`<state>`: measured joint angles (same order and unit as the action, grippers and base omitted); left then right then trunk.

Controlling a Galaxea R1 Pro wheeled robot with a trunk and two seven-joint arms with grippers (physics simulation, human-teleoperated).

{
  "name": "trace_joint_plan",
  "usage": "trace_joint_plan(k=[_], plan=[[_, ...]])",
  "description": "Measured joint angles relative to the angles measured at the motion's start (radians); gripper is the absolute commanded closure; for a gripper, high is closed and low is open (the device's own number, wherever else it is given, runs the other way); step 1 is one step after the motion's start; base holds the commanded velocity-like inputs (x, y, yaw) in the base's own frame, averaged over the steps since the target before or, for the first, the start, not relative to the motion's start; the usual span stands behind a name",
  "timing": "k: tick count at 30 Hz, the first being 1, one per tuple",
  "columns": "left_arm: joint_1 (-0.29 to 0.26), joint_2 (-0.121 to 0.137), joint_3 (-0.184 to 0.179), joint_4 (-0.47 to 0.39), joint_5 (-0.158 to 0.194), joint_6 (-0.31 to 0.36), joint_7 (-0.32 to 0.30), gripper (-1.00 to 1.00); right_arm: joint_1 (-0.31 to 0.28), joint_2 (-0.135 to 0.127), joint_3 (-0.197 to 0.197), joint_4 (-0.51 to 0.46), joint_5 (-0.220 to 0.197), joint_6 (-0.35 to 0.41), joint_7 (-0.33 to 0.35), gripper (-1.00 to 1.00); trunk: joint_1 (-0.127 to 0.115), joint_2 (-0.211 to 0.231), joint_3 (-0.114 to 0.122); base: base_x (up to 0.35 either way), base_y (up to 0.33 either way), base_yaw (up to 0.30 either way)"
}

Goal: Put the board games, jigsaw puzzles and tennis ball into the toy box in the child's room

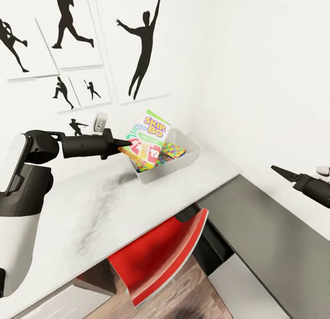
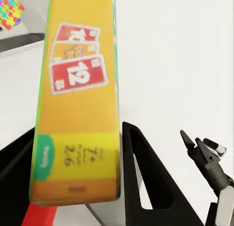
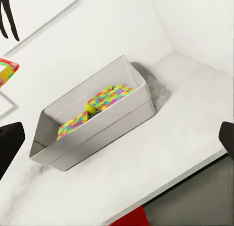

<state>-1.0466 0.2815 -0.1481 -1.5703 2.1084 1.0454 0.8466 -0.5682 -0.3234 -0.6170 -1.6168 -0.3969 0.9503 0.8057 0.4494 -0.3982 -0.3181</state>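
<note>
Left gripper [image 1: 123, 144] is clamped on the "SKIP BO" board game [image 1: 147, 140]; in the left wrist view both black fingers [image 2: 146, 182] flank the box's [image 2: 78, 99] orange edge, one each side. Box is held tilted, its low corner over the near-left rim of the toy box [image 1: 190, 149], its green top corner up against the white wall. Cannot tell whether it touches the rim.

Nearest: red chair [image 1: 160, 254] tucked under the white table's [image 1: 91, 204] front edge, wood-plank floor below. Tabletop between the robot and the bin is bare, lightly shadowed. Dark grey corner section [image 1: 266, 236] runs off to the right.

Right gripper [image 1: 282, 172] hangs over that grey section, well apart from the bin; its tips look close together in the head view, yet the right wrist view has dark shapes at opposite edges, so cannot tell whether the jaws are parted.

Toy box [image 3: 92, 123] sits toward the table's back corner, near both walls. Inside: two jigsaw puzzles [image 3: 109, 96] lying at a slant, with the tennis ball [image 3: 90, 107] between them. Open table margin along its front wall.

Farthest: black athlete silhouette pictures [image 1: 144, 43] on the wall.
</note>
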Motion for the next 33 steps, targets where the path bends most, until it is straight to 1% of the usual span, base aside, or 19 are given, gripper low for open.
trace_joint_plan(k=[4,10,12,16,21,27,31,33], plan=[[0.002,0.014,0.001,-0.001,0.001,0.000,0.000,1.00,0.000,0.003,0.034,0.000,0.000,0.000,-0.004,-1.00,0.000,0.000,0.006,0.058,0.189,-0.143],[0.003,0.022,-0.001,-0.007,0.000,0.001,-0.001,1.00,0.013,0.013,0.052,0.001,0.001,-0.019,0.008,-1.00,0.000,0.000,0.008,0.140,0.268,-0.033],[0.003,0.023,-0.001,-0.008,-0.001,0.002,-0.001,1.00,0.014,0.013,0.053,0.001,0.001,-0.022,0.010,-1.00,0.000,0.000,0.009,0.182,0.278,-0.012],[0.004,0.026,-0.006,-0.009,-0.002,0.002,-0.001,1.00,0.012,0.006,0.052,0.000,0.000,-0.015,0.018,-1.00,0.000,0.000,0.011,0.122,0.162,-0.185],[0.005,0.027,-0.007,-0.012,-0.003,0.002,0.000,1.00,0.008,0.002,0.052,0.000,0.000,-0.007,0.019,-1.00,0.000,0.000,0.016,0.026,0.034,-0.231],[0.006,0.036,-0.008,-0.013,-0.003,0.002,0.000,1.00,0.002,0.000,0.052,0.000,-0.001,0.047,0.017,-1.00,0.000,0.000,0.023,0.004,0.005,-0.228],[0.006,0.040,-0.007,-0.014,-0.004,0.002,0.000,1.00,0.001,0.000,0.052,0.000,-0.001,0.053,0.017,-1.00,0.000,0.000,0.028,0.000,0.001,-0.226],[0.006,0.047,-0.008,-0.015,-0.003,0.002,0.000,1.00,0.000,0.000,0.052,0.000,-0.001,0.054,0.017,-1.00,0.000,0.000,0.030,0.000,0.000,-0.225]])
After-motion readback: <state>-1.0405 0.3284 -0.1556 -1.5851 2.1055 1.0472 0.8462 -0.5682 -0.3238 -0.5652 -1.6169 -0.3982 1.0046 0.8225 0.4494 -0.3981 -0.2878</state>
